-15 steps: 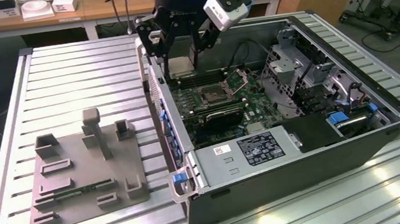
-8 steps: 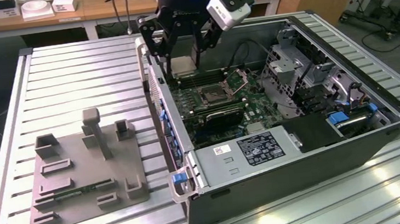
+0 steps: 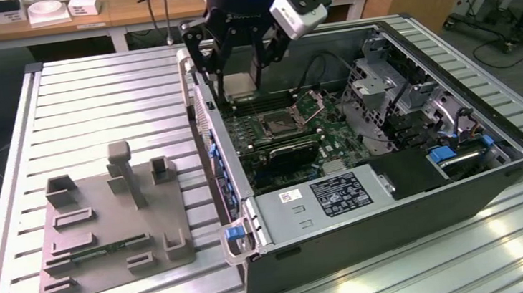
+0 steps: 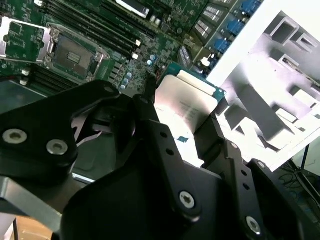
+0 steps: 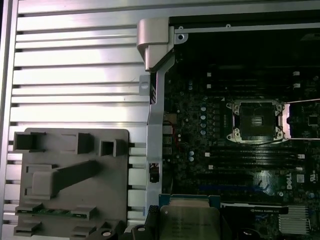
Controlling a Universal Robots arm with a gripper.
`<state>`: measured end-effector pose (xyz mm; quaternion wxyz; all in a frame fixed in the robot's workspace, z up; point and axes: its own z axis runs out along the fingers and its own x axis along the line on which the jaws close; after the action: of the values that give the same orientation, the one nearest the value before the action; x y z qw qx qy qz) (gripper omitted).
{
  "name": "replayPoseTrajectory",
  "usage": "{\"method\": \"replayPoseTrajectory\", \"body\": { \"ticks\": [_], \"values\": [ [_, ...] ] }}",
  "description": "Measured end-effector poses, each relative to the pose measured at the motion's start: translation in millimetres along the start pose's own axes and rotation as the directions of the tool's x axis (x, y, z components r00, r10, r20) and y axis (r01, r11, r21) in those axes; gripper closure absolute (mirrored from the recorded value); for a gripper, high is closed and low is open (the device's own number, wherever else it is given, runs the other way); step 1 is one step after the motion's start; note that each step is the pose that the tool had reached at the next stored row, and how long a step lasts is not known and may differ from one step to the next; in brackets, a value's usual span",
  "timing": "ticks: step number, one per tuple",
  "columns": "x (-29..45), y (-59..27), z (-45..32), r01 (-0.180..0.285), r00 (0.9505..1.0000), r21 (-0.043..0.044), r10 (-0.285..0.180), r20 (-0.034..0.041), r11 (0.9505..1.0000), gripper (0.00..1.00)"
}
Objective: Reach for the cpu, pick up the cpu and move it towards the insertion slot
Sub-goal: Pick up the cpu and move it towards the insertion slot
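Pincer [image 4: 182, 127] grips cpu [image 4: 186, 107], its lower edge hidden.

1. A grey fixture tray [image 3: 110, 222] with upright blocks lies on the ribbed metal surface [image 3: 103, 97].
2. Beside it stands an open computer case [image 3: 491, 139].
3. A wooden desk [image 3: 133, 11] stands behind.

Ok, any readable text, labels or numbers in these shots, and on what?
Nothing is legible enough to quote.
Power supply label: white print on black, too small.
White sticker beside it: too small.
cpu top, in the first wrist view: faint markings, blurred.
Motherboard: white print in places, too small.
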<state>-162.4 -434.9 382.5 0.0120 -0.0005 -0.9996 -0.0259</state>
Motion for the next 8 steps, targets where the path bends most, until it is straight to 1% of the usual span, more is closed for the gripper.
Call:
{"method": "replayPoseTrajectory", "body": {
  "ticks": [5, 8],
  "values": [
    [0.0, 4.7, 1.5, 0.000, 1.0000, -0.0047, 0.000, 0.0000, 1.0000, 0.45],
    [-0.5, 5.7, 1.7, 0.000, 1.0000, -0.0051, 0.000, -0.0001, 1.0000, 0.45]
  ]
}}
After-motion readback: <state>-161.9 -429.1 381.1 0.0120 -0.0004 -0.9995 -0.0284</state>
